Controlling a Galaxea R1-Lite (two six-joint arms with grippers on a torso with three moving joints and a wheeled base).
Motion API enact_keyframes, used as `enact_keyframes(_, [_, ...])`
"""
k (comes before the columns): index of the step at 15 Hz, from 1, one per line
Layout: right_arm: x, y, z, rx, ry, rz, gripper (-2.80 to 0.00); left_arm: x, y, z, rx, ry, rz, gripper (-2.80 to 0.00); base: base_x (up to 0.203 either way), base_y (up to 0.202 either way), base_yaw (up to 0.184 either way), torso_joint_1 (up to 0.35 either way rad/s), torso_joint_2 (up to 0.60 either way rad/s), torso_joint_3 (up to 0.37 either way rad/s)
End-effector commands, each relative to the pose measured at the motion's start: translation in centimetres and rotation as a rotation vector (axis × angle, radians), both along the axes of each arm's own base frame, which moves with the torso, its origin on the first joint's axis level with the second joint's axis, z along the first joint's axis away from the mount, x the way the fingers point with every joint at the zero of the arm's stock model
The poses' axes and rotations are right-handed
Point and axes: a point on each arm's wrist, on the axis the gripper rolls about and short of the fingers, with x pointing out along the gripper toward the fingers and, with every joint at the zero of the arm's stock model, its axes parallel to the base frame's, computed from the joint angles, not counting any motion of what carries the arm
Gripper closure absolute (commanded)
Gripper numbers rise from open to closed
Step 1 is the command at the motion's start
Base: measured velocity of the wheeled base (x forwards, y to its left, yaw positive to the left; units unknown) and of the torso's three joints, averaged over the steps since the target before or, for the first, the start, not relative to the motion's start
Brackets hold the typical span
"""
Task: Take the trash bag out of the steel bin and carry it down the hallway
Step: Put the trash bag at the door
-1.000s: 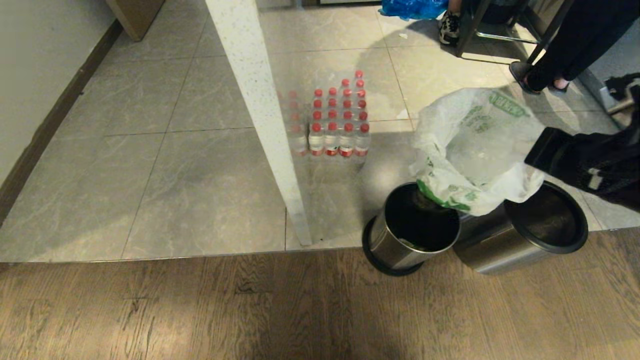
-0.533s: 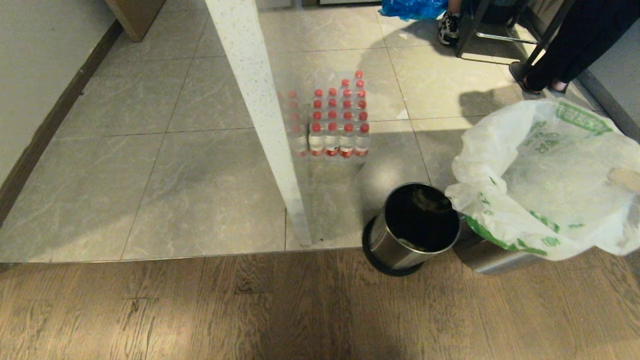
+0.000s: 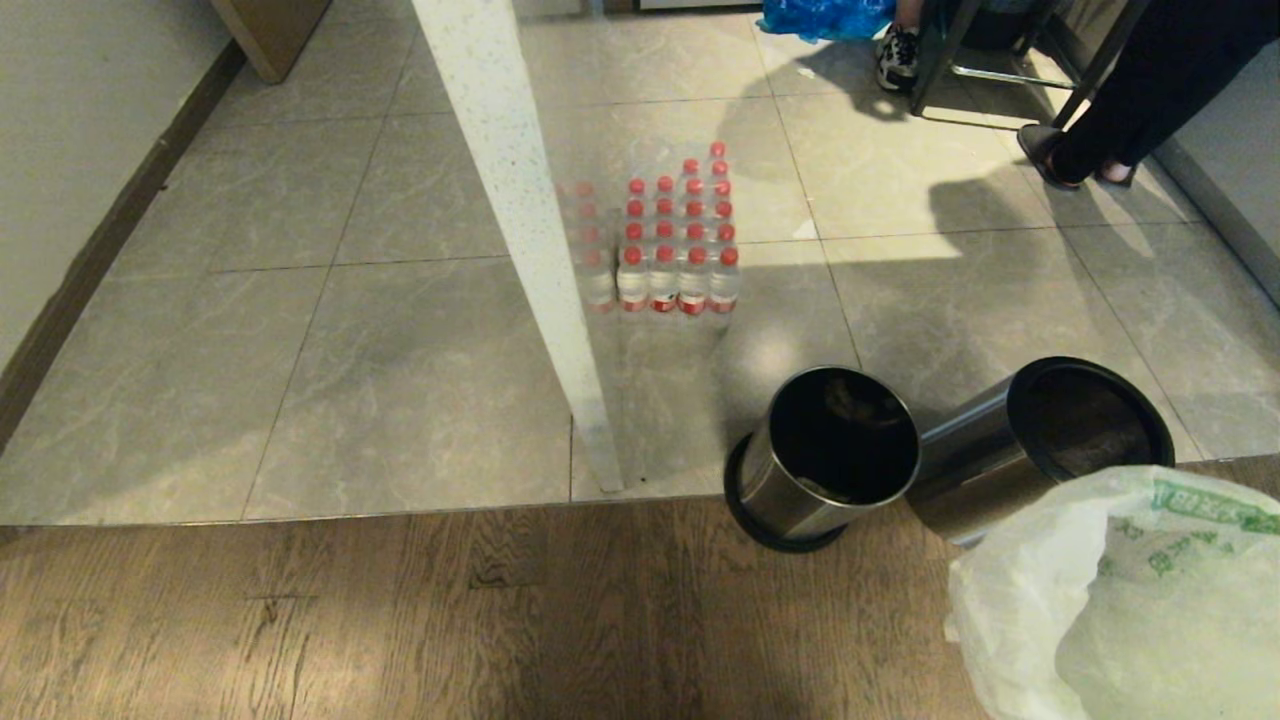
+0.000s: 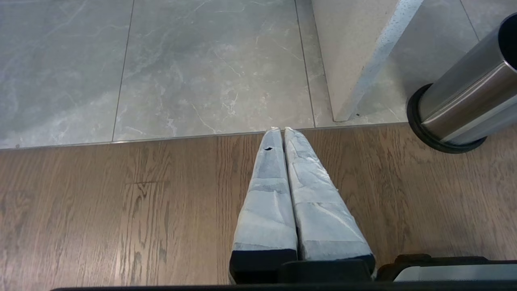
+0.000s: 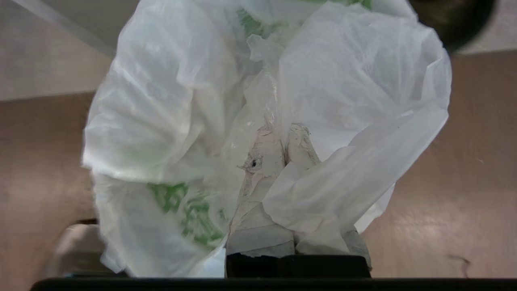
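Note:
The trash bag [image 3: 1130,600], thin white plastic with green print, hangs at the near right corner of the head view over the wood floor, clear of both bins. In the right wrist view my right gripper [image 5: 282,129] is shut on a gathered fold of the trash bag [image 5: 347,81]; the gripper itself does not show in the head view. The steel bin [image 3: 1000,470] with a black rim ring leans tilted, its mouth dark. The hallway's grey tiles [image 3: 400,350] stretch ahead beside a pale wall [image 3: 60,150]. My left gripper [image 4: 280,130] is shut and parked over the wood floor.
A second steel bin [image 3: 790,480] stands upright against the tilted one. A white speckled post [image 3: 530,250] rises from the tiles, with a pack of red-capped water bottles [image 3: 670,240] behind it. A person's legs [image 3: 1130,100], chair legs and a blue bag [image 3: 825,15] are at the far right.
The bag has swung from above the two bins to the right and then down toward me, uncovering the tilted bin. The right arm has left the head view.

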Motion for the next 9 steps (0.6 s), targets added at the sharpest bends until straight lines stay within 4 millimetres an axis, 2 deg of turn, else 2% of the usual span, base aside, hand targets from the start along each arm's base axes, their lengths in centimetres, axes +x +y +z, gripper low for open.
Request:
enact_keyframes(1, [-2.3, 0.0, -2.5, -0.018, -0.103, -0.034, 0.00, 0.0, 0.0, 0.0, -0.001, -0.002, 0.000, 0.00, 0.000, 0.000, 0.000, 0.000, 0.00, 0.000])
enact_keyframes(3, [-3.5, -0.1, -4.8, -0.031, -0.152, -0.049, 0.00, 0.0, 0.0, 0.0, -0.002, -0.002, 0.000, 0.00, 0.000, 0.000, 0.000, 0.000, 0.00, 0.000])
enact_keyframes(5, [-3.2, -0.2, -6.3, -0.040, -0.135, -0.063, 0.00, 0.0, 0.0, 0.0, 0.000, -0.002, 0.000, 0.00, 0.000, 0.000, 0.000, 0.000, 0.00, 0.000])
enact_keyframes(7, [-2.6, -0.2, -6.7, -0.058, -0.202, -0.060, 0.00, 0.0, 0.0, 0.0, 0.000, -0.001, 0.000, 0.00, 0.000, 0.000, 0.000, 0.000, 0.00, 0.000])
enact_keyframes(9, [-2.5, -0.2, -6.9, -0.068, -0.182, -0.054, 0.00, 0.0, 0.0, 0.0, 0.000, -0.002, 0.000, 0.00, 0.000, 0.000, 0.000, 0.000, 0.00, 0.000])
